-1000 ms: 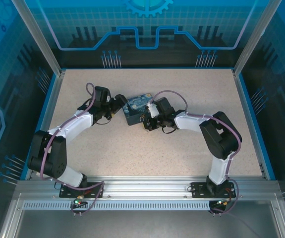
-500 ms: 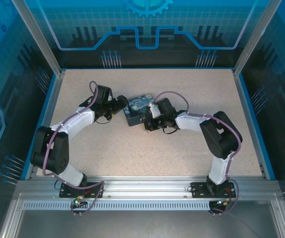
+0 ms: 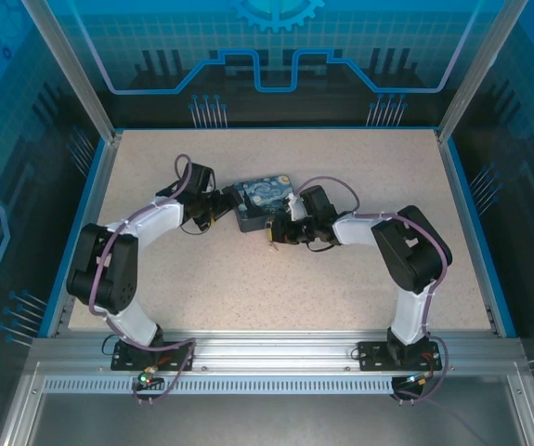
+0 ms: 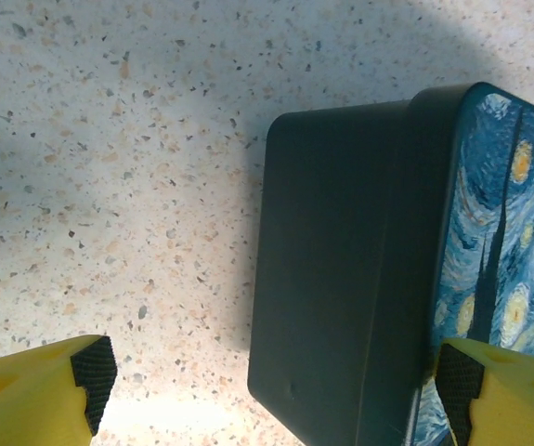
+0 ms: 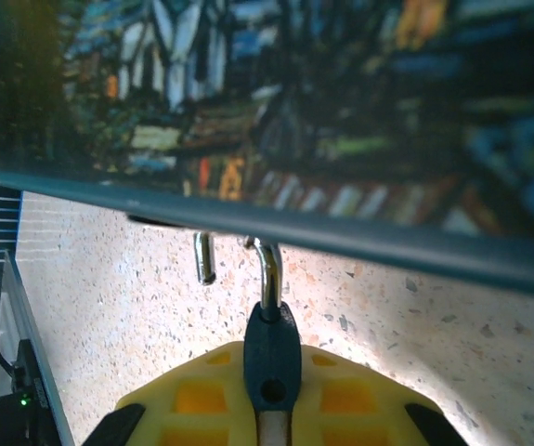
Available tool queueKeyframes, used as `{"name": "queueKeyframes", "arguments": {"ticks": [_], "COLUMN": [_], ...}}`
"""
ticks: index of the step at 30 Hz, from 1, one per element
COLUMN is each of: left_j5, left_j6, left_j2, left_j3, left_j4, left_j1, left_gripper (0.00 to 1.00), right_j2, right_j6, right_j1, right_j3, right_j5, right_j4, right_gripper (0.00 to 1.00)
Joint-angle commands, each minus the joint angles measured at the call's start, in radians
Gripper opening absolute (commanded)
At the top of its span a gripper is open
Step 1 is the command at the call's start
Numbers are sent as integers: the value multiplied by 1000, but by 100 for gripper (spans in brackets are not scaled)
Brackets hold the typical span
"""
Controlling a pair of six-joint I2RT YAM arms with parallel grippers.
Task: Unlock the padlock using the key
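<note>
The left gripper (image 4: 276,376) gapes wide, straddling the 9 o'clock edge of the flat rectangular Starry-Night-painted box (image 4: 341,269). At the box's 5 o'clock corner, the right gripper (image 3: 276,232) pinches the small blue-bodied, silver-shackled padlock (image 5: 271,358) (shackle top hidden behind the box's edge). Bare speckled table (image 3: 276,288) spreads toward 6 o'clock.

Small padlock (image 5: 271,360): dark-blue body w/ 1 round hole, silver shackle pointing up. 1 leg sits in body, other leg's end hangs free beside it. Pinched in right gripper (image 5: 271,413), shackle top hidden under painted box (image 5: 341,111) rim.
</note>
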State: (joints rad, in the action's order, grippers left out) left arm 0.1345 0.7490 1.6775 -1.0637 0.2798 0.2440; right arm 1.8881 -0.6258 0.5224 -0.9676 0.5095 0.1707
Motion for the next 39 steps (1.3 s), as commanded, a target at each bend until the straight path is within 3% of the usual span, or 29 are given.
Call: {"name": "queueKeyframes", "arguments": {"ticks": [1, 19, 39], "left_j5": [-1, 17, 34], "left_j6": [-26, -53, -55], "left_j2": [35, 119, 120], "left_j3": [-36, -70, -62], "left_j4": [24, 30, 18], "left_j1": [-4, -5, -5], "left_gripper": [91, 92, 92], "right_j2": [16, 19, 42], "right_j6": [-99, -70, -36], "right_j1": [-9, 21, 33], "right_j3": [18, -29, -46], "right_j5": [51, -87, -154], "right_j4": [43, -92, -144], "right_gripper": [0, 6, 20]}}
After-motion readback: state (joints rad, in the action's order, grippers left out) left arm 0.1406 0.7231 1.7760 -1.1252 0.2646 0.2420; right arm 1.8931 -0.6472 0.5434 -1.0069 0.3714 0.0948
